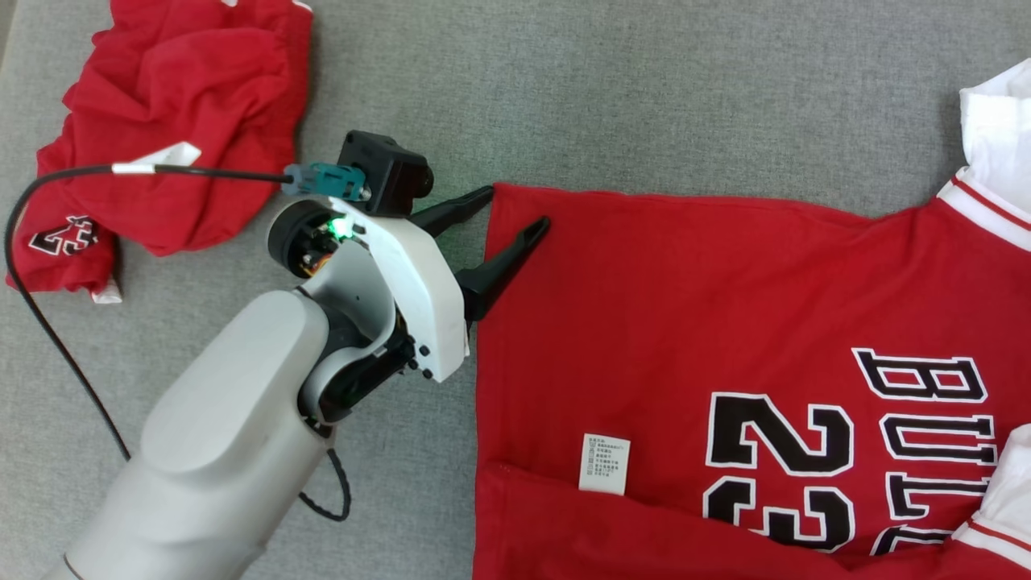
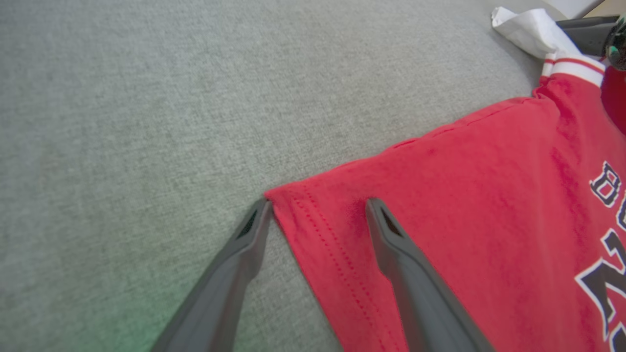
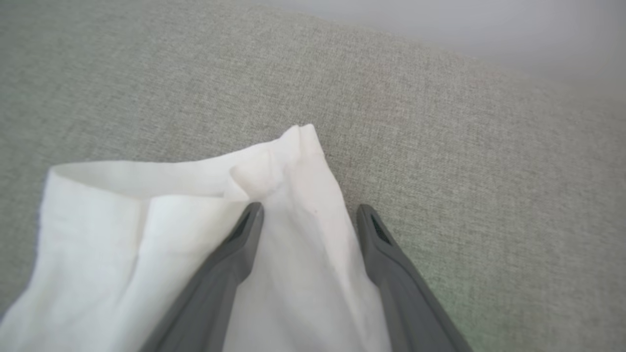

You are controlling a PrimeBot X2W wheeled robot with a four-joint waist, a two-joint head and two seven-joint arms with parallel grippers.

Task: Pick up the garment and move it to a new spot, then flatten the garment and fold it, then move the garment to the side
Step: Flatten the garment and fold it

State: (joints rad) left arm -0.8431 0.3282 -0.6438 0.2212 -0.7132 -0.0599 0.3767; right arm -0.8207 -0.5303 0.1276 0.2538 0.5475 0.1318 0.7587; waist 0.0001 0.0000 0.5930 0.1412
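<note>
Though the fold itself looks barely begun, the garment (image 1: 685, 306) already lies spread across the grey cushioned surface (image 1: 644, 80), printed side up, its red body mostly smooth. I'd judge the pick-and-move is over and the flattening nearly so. Along the near edge a strip seems turned over, with the care label (image 1: 604, 463) showing, so either a first fold is in or that edge needs straightening; I cannot tell which. The folding proper and the final shift to the side remain.

The left gripper (image 1: 519, 205) sits at the far hem corner (image 2: 274, 195) with its fingers apart. One lies on the grey fabric just outside the corner and the other over the red cloth, so the corner sits between them, unpinched. The right gripper (image 3: 309, 206) also has its fingers spread, straddling the edge of a white sleeve (image 3: 146, 220): one finger over the white cloth, the other just beside it on bare grey.

For room, the surface beyond the jersey's far edge is bare and wide, good for dragging or folding over. On the left, a second red garment (image 1: 177, 121) lies crumpled, well apart from the hem but near the left arm's black cable (image 1: 201, 171). A sweep that way could snag it.
</note>
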